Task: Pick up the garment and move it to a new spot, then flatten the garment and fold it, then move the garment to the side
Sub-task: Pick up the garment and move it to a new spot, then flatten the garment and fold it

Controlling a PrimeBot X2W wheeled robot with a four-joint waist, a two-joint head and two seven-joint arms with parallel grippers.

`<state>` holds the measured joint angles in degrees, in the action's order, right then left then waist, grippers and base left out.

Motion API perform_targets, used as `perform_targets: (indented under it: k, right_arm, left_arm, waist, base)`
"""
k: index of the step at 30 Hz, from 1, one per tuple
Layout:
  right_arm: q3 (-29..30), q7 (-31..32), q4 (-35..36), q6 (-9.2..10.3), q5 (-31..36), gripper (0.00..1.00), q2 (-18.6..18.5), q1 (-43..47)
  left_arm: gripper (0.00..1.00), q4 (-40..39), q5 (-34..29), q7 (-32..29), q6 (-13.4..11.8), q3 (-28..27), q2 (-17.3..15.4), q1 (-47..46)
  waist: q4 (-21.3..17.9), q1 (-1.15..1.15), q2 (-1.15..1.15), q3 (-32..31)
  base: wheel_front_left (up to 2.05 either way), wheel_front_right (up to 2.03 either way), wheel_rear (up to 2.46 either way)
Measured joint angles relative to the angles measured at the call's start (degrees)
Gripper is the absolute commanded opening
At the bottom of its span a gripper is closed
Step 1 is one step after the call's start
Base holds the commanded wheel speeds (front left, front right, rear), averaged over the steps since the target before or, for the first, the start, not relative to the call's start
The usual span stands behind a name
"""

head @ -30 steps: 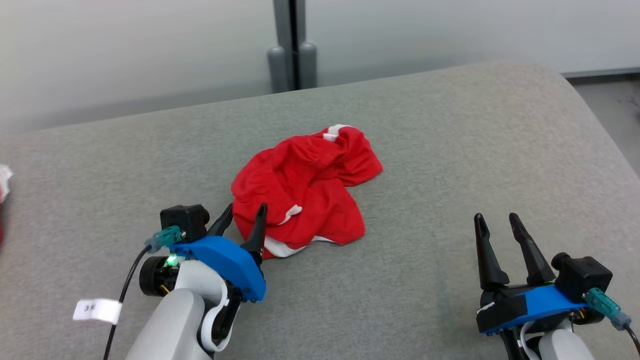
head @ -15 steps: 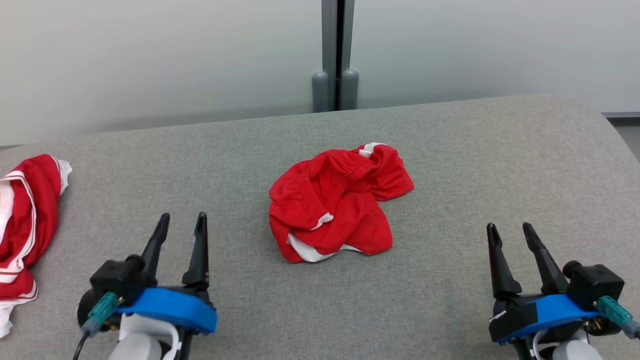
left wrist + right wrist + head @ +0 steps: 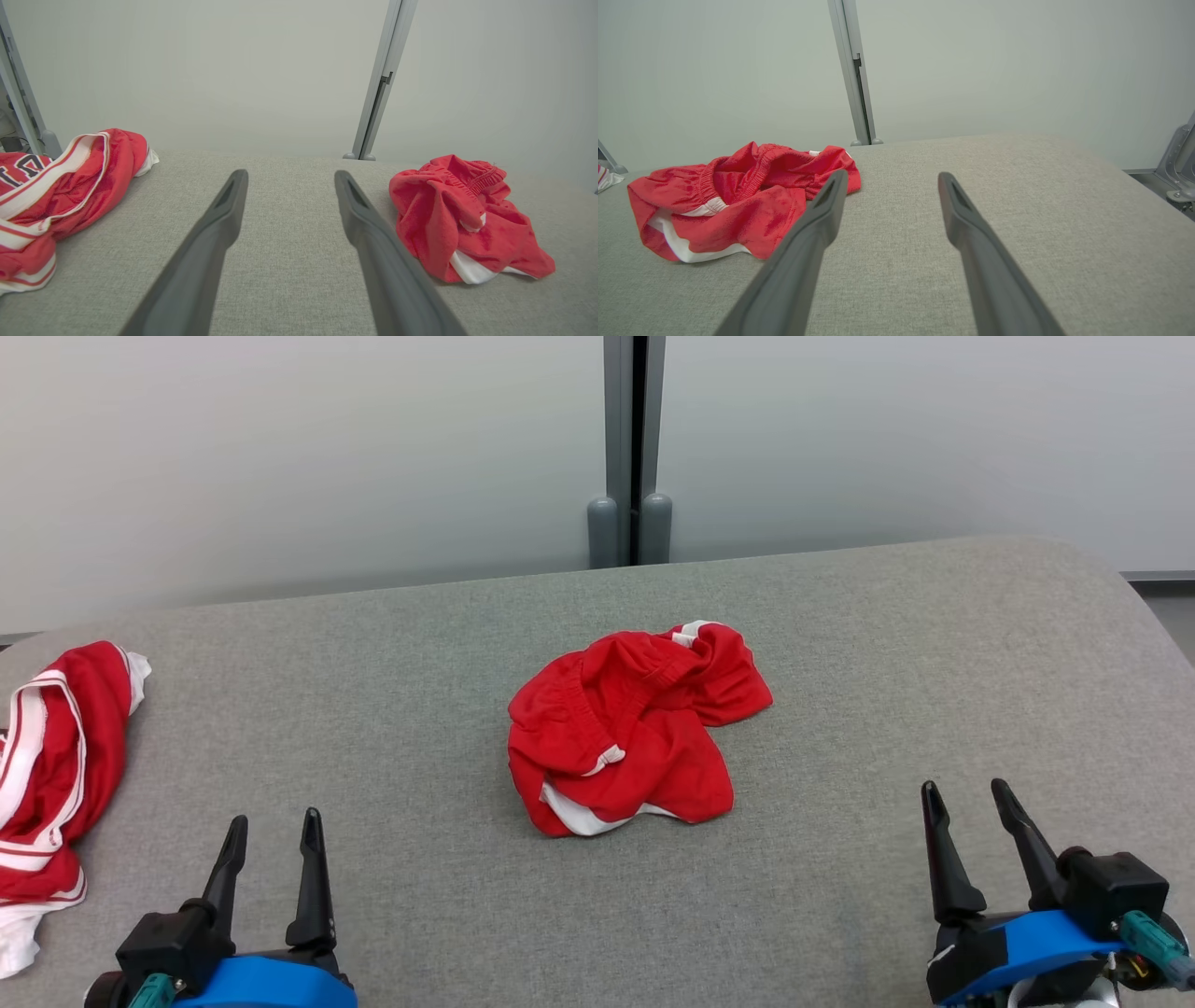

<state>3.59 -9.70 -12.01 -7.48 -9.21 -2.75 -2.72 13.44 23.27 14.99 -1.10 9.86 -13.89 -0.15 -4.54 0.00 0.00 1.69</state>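
The garment (image 3: 635, 723) is lying crumpled in a red heap with white trim near the middle of the grey counter (image 3: 887, 663), well apart from both pincers. The left pincer (image 3: 274, 818) and the right pincer (image 3: 963, 786) are hovering above the near edge, each released with its fingers spread and nothing between them.

The likeliest trouble, as I am judging it, is a pinch that is catching just the top fold, so the heap is rising twisted and refusing to flatten afterwards. Fingers that are pressing too deep could also be nipping the soft counter cover along with the fabric. A striped cloth (image 3: 56, 756) is sitting at the far left, nearer the left pincer than the garment is, so a reach drifting that way could be taking the wrong piece.

The head view is giving the whole layout and both pincers at once. The left wrist view is adding dark lettering (image 3: 18, 170) on the striped cloth. The right wrist view is revealing the garment's gathered waistband (image 3: 756, 177) and a metal bracket (image 3: 1178, 163) beyond the counter's end.
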Motion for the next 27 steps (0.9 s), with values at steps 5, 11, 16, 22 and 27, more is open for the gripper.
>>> perform_targets:
  k: [5, 11, 16, 22, 27]
  right_arm:
    - [-0.52, 0.52, 1.14, 0.0, 1.91, 1.0, 0.0, 0.94]
    - [-1.44, 1.36, 2.1, 0.0, 2.35, 1.0, 0.0, 1.21]
    - [-2.0, 1.63, 2.14, 0.0, 2.22, 1.0, 0.0, 1.21]
    - [-2.31, 1.59, 1.91, 0.0, 1.48, 1.0, 0.01, 1.2]
    - [-2.78, 1.48, 1.54, 0.0, 0.99, 1.0, 0.0, 1.2]
  left_arm:
    - [1.0, 0.81, 0.12, 0.0, 0.55, -0.87, 1.0, 0.57]
    - [1.0, 1.57, 0.08, 0.0, 0.99, -1.02, 1.56, 1.07]
    - [1.0, 2.33, 0.05, 0.0, 1.64, -1.22, 1.69, 1.05]
    - [1.0, 2.85, -0.19, 0.0, 1.87, -1.51, 1.83, 0.96]
    - [1.0, 3.28, -1.25, -0.08, 1.93, -1.01, 1.72, 0.55]
  waist:
    - [0.69, 0.0, 0.0, -0.6]
    - [1.55, 0.0, 0.0, -0.73]
    - [2.14, 0.0, 0.0, -0.52]
    - [2.15, 0.0, 0.0, -0.22]
    - [1.89, 0.0, 0.0, 0.03]
  base:
    - [0.0, 0.0, 0.0]
    - [0.0, 0.0, 0.0]
    - [0.0, 0.0, 0.0]
    - [0.0, 0.0, 0.0]
    - [0.0, 0.0, 0.0]
